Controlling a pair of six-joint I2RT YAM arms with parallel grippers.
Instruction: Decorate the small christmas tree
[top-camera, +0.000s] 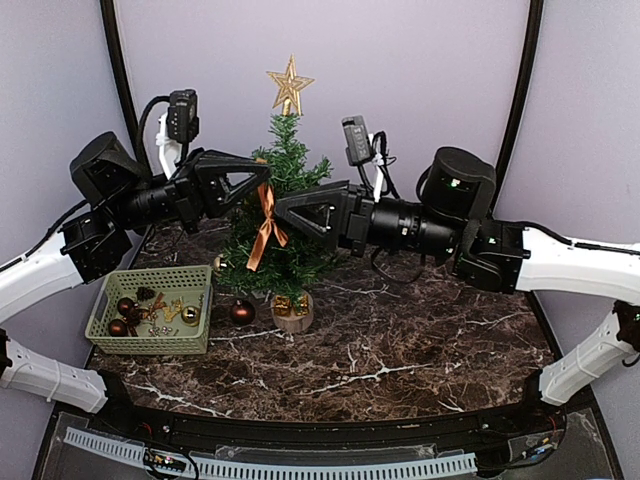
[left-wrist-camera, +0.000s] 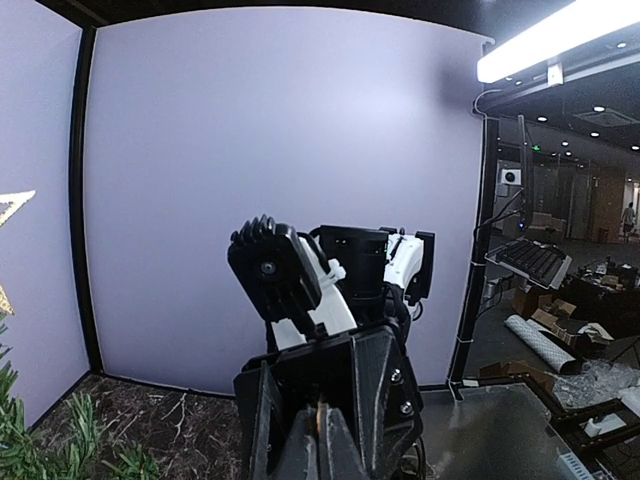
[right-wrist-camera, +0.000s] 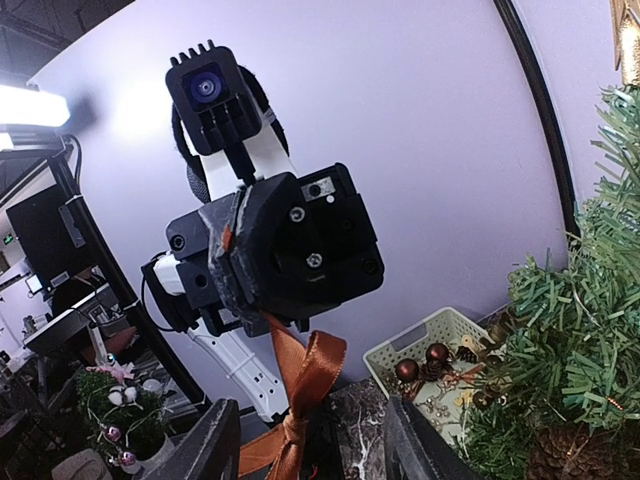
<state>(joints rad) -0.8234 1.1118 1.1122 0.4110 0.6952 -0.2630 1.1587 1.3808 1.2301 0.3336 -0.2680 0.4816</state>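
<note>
Now, the small christmas tree (top-camera: 296, 150) stands upright at the middle of the table (top-camera: 420, 350) on its wooden stump (top-camera: 293, 318), with a gold star (top-camera: 289, 85) at its 12 o'clock tip. An orange ribbon (top-camera: 266, 228) hangs down the front of the branches, so the step in hand looks like dressing the tree with that bow.

The left gripper (top-camera: 262, 186) comes in from 9 o'clock, pinched tight on the ribbon's upper end; the right wrist view shows the satin dangling straight from it. The right gripper (top-camera: 283, 213) reaches in from 3 o'clock with its fingers (right-wrist-camera: 215, 445) apart on either side of the knot, gripping nothing as far as I can see.

Next, I'd say, the right jaws need to close on the knot or tail and seat it in the foliage, without tugging the light tree over.

At 8 o'clock sits the green basket (top-camera: 120, 340) of spare ornaments, with a brown bauble (top-camera: 242, 312) just beside the stump.
</note>
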